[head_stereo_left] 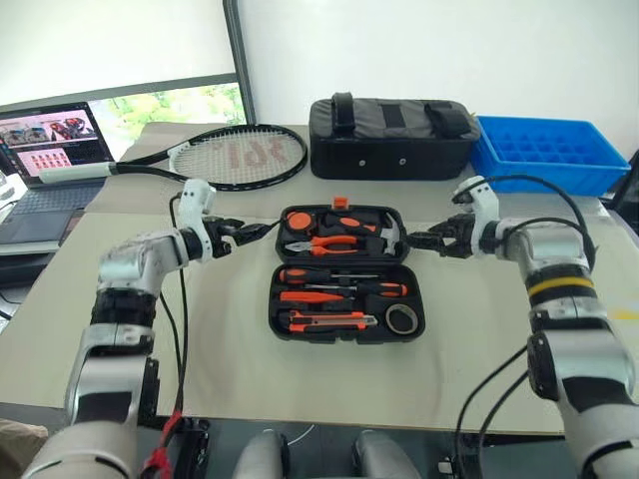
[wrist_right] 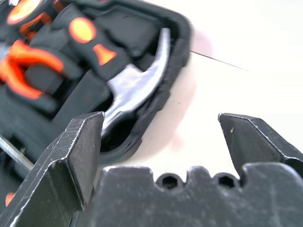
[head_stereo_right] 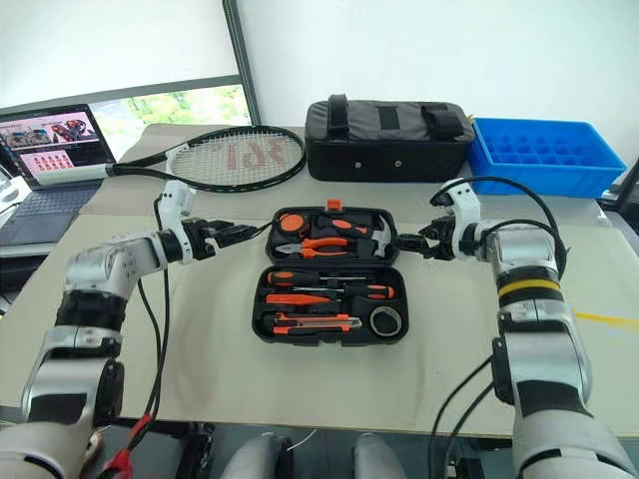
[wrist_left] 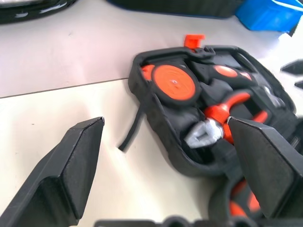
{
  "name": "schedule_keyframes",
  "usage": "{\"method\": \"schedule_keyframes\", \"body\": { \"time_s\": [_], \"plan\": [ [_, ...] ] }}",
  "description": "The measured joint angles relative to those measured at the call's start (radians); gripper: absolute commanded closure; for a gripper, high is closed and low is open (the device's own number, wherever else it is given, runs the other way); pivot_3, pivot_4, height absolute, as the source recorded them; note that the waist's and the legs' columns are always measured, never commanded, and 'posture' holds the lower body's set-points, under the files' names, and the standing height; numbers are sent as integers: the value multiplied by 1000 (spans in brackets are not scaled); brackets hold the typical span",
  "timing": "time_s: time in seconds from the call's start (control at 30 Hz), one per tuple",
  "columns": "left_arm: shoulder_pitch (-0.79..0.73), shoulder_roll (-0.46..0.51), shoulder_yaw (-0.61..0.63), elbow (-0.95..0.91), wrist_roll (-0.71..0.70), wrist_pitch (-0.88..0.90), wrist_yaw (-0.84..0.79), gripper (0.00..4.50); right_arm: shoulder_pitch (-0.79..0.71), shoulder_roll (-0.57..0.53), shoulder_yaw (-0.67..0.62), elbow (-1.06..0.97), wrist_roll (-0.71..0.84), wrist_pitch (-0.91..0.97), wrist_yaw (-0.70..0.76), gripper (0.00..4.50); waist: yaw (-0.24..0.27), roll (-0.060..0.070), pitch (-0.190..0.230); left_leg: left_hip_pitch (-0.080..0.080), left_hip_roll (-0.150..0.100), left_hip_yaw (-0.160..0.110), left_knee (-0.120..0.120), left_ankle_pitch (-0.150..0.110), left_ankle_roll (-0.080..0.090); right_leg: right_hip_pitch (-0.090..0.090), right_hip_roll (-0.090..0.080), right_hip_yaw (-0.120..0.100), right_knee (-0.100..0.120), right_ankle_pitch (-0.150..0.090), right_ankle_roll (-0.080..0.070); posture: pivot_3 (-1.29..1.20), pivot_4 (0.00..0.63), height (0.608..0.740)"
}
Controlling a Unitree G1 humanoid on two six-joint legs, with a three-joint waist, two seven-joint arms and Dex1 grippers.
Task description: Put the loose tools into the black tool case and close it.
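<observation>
While both arms reach in from either side, the black tool case (head_stereo_left: 342, 273) lies open flat in the middle of the table (head_stereo_left: 240, 349), its near half holding screwdrivers (head_stereo_left: 339, 288), a utility knife (head_stereo_left: 324, 320) and a small dark tape roll (head_stereo_left: 403, 318) in their slots. At its far half, with pliers (head_stereo_left: 321, 242) and a hammer (wrist_right: 137, 87) seated inside, the left gripper (head_stereo_left: 252, 234) hovers just beside the left edge, fingers spread and empty; the right gripper (head_stereo_left: 424, 240) sits close to the right edge, fingers likewise parted, holding nothing. Beyond lie a tennis racket (head_stereo_left: 232, 156), a black fabric bag (head_stereo_left: 391, 138) and a blue crate (head_stereo_left: 549, 152)
</observation>
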Motion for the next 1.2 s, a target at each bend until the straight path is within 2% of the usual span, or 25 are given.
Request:
{"method": "schedule_keyframes", "body": {
  "time_s": [0.13,0.33,0.4,0.53,0.57,0.63,0.87,0.93,1.2],
  "plan": [
    [-86,-12,11,168,6,22,-40,0,-47,20,-16,124,12,1,22,2089,-4,0,0,-1,0,0,-4,0,0,-1,0,-1,0,0,0,0,150,707],
    [-131,-22,17,269,39,31,-103,0,-73,33,-12,174,6,-1,73,4150,-3,0,0,-1,0,0,-5,0,-1,-1,0,-2,1,0,0,0,150,707],
    [-132,-31,16,294,51,30,-117,0,-77,36,-14,184,8,-2,75,4409,-5,0,0,-1,0,0,-5,0,-1,-1,0,-2,1,0,0,0,150,707],
    [-150,-69,9,343,90,19,-126,0,-84,38,-14,194,6,-3,75,4409,-6,0,0,-1,0,0,-6,1,-1,-1,0,-2,1,0,0,0,150,707],
    [-160,-75,10,355,98,11,-124,537,-85,38,-14,194,6,-3,77,4500,-6,0,0,-1,0,0,-6,1,-1,-1,0,-2,1,0,0,0,150,707],
    [-179,-87,14,383,115,-13,-113,1062,-85,38,-14,194,6,-3,78,4500,-6,0,0,-1,0,0,-6,1,-1,-2,0,-2,1,0,0,0,150,707],
    [-210,-110,49,452,141,-58,-73,3724,-85,37,-14,194,7,-3,90,4500,-7,0,0,-2,0,0,-8,1,-1,-3,0,-2,1,0,0,0,150,707],
    [-210,-107,53,461,155,-63,-75,4366,-84,34,-14,194,6,-3,94,4500,-5,0,0,-2,0,0,-8,1,-1,-3,0,-2,1,0,0,0,150,707],
    [-211,-101,46,459,196,-95,-136,4445,-73,32,-31,192,11,-46,99,4500,-2,1,0,-2,0,0,-8,1,-2,-3,-1,-3,1,0,0,0,150,707]
  ]
}}
